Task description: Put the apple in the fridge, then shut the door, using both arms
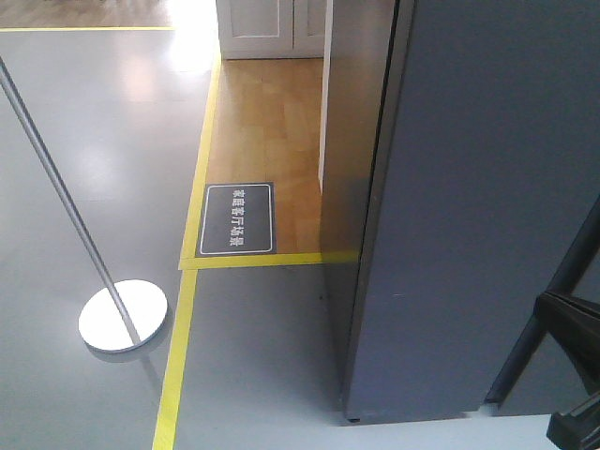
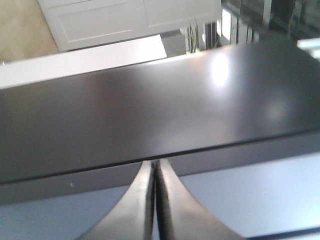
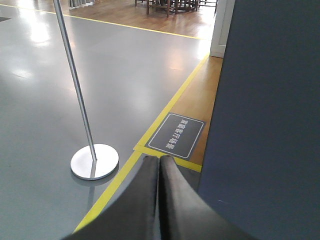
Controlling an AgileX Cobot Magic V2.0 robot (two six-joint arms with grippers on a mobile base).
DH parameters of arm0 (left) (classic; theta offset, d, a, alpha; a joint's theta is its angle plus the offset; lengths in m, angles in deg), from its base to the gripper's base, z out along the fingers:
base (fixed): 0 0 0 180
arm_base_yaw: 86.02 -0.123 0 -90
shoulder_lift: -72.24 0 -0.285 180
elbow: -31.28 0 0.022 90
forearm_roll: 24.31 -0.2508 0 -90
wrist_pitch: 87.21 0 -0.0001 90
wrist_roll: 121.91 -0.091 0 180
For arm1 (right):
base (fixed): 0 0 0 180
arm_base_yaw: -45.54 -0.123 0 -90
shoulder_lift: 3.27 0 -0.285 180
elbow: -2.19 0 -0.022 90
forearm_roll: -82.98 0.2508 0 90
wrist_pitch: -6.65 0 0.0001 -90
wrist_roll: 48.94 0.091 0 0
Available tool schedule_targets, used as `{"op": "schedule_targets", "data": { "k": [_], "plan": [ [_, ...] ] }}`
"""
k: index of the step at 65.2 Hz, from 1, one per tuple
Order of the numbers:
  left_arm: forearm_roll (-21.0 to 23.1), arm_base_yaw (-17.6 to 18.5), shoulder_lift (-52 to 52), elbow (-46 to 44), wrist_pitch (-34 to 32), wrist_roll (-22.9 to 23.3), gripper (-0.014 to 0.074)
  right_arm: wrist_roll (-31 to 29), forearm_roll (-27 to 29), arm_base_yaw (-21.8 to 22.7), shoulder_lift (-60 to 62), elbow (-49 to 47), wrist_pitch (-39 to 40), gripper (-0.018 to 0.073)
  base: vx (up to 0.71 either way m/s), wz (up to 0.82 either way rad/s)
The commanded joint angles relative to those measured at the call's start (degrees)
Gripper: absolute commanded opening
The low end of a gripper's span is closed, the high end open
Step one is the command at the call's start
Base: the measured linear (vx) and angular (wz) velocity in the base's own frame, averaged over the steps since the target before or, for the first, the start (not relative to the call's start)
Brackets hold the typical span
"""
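Fridge [image 1: 469,206] upright, door [image 2: 150,115] shut; I see left gripper [image 2: 155,170] against it, right gripper [image 3: 159,167] floorward, fingers pressed together.

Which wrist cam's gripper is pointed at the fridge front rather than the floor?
The left gripper: shut fingers face the dark fridge panel. The right gripper, also shut, points at the floor by the stand base.

Glossy grey floor [image 1: 84,141] fills the left of the front view. A slanted silver metal pole [image 1: 56,187] rises from a round, flat silver base plate [image 1: 123,316] at lower left. Yellow floor tape [image 1: 178,356] borders a light wooden floor section [image 1: 267,131] at upper centre, bearing a dark rectangular floor sign with white characters [image 1: 238,218]. White panelled cabinet doors [image 1: 272,28] stand at top centre.
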Motion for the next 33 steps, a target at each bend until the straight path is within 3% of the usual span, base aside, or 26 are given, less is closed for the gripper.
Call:
{"op": "schedule_targets", "data": {
  "k": [1, 6, 14, 22, 25, 33],
  "plan": [
    [4.37, 0.17, -0.2, -0.33, -0.08, 0.55, -0.0006, -0.68, 2.19, 0.32, -0.21, -1.53, 1.01, -0.0003, 0.0, 0.0],
    [4.22, 0.17, -0.13, 0.79, -0.42, -5.73, -0.0006, -0.68, 2.19, 0.32, -0.21, -1.53, 0.94, -0.0003, 0.0, 0.0],
    [4.57, 0.95, 0.06, 1.46, 0.35, -24.36, -0.0006, -0.68, 2.19, 0.32, -0.21, -1.53, 0.94, -0.0003, 0.0, 0.0],
    [4.57, 1.7, 0.06, 1.46, 2.28, -37.6, -0.0006, -0.68, 2.19, 0.32, -0.21, -1.53, 0.94, -0.0003, 0.0, 0.0],
    [4.57, 1.77, 0.06, 1.46, 2.5, -45.79, -0.0006, -0.68, 2.19, 0.32, -0.21, -1.53, 0.94, -0.0003, 0.0, 0.0],
    [4.57, 1.81, 0.06, 1.46, 2.52, -61.6, -0.0006, -0.68, 2.19, 0.32, -0.21, -1.53, 0.93, -0.0003, 0.0, 0.0]
  ]
}}
